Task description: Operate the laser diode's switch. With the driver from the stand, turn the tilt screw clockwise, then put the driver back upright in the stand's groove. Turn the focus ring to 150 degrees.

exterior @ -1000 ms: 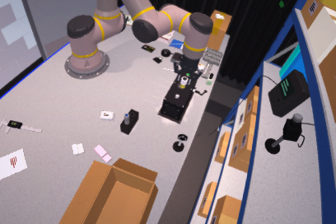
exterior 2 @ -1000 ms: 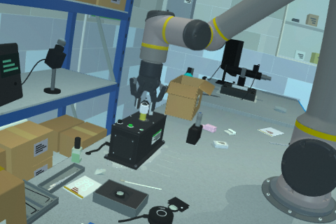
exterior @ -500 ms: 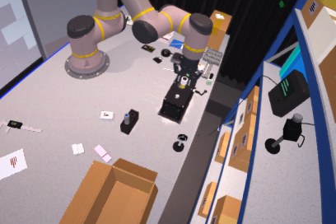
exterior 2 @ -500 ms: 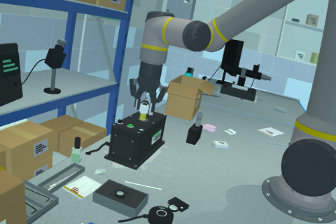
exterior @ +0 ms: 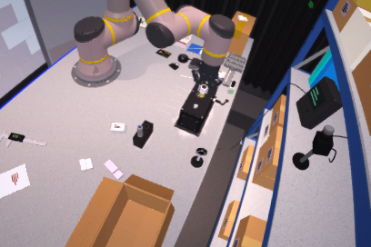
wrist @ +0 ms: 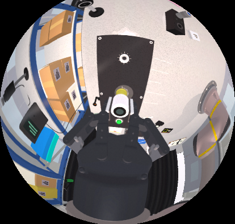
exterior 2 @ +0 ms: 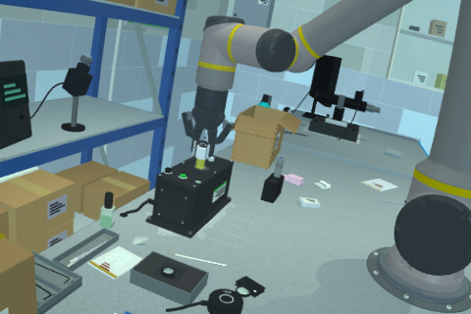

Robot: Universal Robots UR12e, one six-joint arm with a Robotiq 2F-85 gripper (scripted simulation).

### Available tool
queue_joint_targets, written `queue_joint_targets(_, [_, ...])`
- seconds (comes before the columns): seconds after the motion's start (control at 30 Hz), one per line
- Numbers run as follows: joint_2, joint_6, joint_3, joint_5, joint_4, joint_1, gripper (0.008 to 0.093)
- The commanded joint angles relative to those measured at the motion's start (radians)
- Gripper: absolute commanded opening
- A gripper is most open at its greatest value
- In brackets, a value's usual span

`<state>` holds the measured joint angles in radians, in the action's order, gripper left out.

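Observation:
My gripper points straight down over the far end of the black laser diode box and is closed around the white focus ring, a short upright cylinder on a yellow collar. A green button shows on the box's top beside the ring, and a small white-rimmed screw sits further along the top. The black driver stand stands apart on the table to the left, with the driver upright in it.
An open cardboard box sits at the table's near edge, and another stands behind the laser box. Blue shelving with cartons runs close along the table's right side. Small parts, cards and a tray lie scattered on the table.

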<state>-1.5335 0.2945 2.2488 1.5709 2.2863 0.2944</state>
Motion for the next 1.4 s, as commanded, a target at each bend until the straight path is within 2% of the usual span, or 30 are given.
queue_joint_targets(0.0, [0.0,0.0,-0.001,0.0,0.001,0.0,0.0295])
queue_joint_targets(0.37, [0.0,0.0,-0.001,0.0,0.001,0.0,0.008])
queue_joint_targets(1.37, [0.0,-0.015,-0.001,0.0,0.0,0.0,0.008])
